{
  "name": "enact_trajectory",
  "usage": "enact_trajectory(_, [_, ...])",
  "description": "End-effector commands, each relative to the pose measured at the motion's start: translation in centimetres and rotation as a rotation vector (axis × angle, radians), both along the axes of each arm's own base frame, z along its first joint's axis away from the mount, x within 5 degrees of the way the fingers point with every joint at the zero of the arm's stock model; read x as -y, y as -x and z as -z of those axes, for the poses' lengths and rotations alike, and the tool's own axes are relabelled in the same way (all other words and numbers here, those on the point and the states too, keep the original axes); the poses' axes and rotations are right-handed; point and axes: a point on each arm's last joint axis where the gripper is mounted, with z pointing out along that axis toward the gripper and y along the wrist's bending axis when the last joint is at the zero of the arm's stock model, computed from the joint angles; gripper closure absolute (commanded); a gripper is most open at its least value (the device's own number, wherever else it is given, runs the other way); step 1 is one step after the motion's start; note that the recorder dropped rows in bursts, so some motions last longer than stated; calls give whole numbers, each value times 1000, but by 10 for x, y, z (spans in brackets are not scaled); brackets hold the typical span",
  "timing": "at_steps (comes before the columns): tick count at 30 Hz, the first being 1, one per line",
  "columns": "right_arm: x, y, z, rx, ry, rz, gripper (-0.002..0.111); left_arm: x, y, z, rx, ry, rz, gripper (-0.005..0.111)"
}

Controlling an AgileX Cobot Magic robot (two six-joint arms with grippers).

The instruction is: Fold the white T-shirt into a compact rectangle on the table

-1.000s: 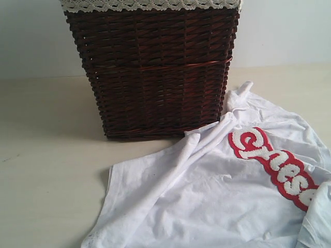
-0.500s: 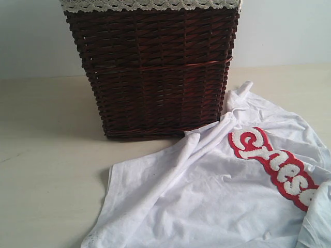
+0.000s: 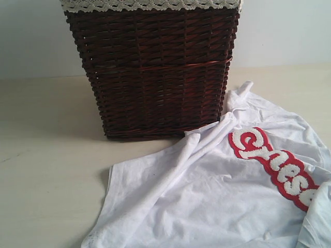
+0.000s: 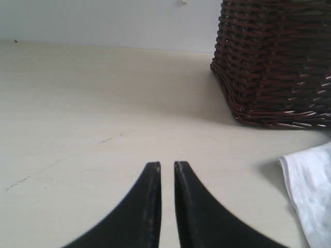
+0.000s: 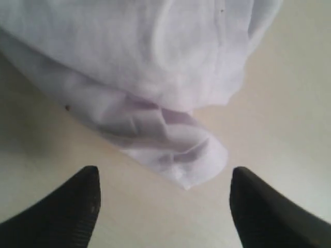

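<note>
The white T-shirt (image 3: 217, 196) lies crumpled and spread on the table (image 3: 46, 155), right of centre in the exterior view, with red-outlined lettering (image 3: 274, 165) facing up. Neither gripper shows in that view. My left gripper (image 4: 167, 164) hovers over bare table, its jaws nearly together with nothing between them. An edge of the T-shirt (image 4: 310, 191) lies off to its side. My right gripper (image 5: 164, 169) stands wide open just above the table. A bunched corner of the T-shirt (image 5: 191, 155) lies just ahead of its fingertips, untouched.
A dark brown wicker basket (image 3: 155, 72) with cream lace trim (image 3: 150, 5) stands at the back centre, and the shirt's upper edge touches its base. The basket (image 4: 274, 62) also stands ahead of the left gripper. A pale wall (image 3: 36, 36) rises behind the table.
</note>
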Motion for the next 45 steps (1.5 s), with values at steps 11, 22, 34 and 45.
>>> enact_trajectory(11, [15, -20, 31, -72, -204, 142, 60, 0, 0, -1, 14, -2, 6, 95])
enact_trajectory(22, [14, -16, 16, -55, -138, 61, 108, 0, 0, -1, 14, -2, 6, 95])
enact_trajectory(34, [-7, 19, -30, -243, -84, -372, 108, 0, 0, -1, 12, -3, 6, 95])
enact_trajectory(45, [-5, 3, -80, -128, -123, -369, 108, 0, 0, -1, 12, -3, 6, 95])
